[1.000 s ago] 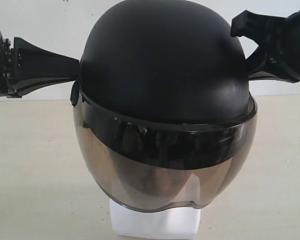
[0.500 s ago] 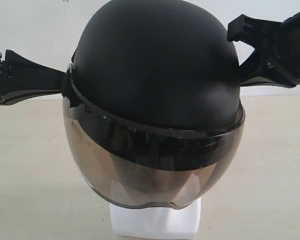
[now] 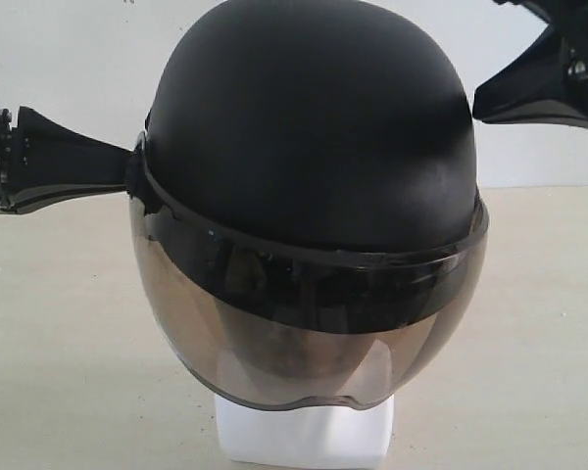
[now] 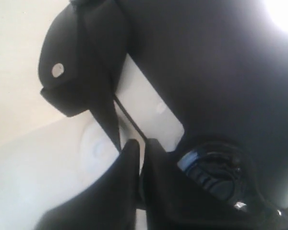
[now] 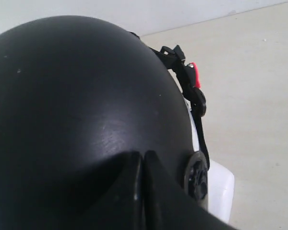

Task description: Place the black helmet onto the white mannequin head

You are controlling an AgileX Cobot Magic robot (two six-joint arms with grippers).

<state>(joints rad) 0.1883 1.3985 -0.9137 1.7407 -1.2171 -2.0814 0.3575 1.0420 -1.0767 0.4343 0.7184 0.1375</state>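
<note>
black helmet (image 3: 309,127): matte, rounded shell, seated over the head, tipped a little so its brim runs lower toward my right side.
visor (image 3: 304,343): smoky brown, see-through, down over the face.
chin strap (image 5: 198,103): black with a red tab, hanging at the shell's edge.
white mannequin head (image 3: 304,436): upright on the surface (image 3: 59,343), mostly covered; I see its blocky neck base below the visor.

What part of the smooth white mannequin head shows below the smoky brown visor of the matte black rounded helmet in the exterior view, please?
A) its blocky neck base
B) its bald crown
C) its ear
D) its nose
A: in the exterior view only the white blocky neck base shows beneath the lower edge of the smoky brown visor, while the matte black rounded helmet covers everything above.
</note>
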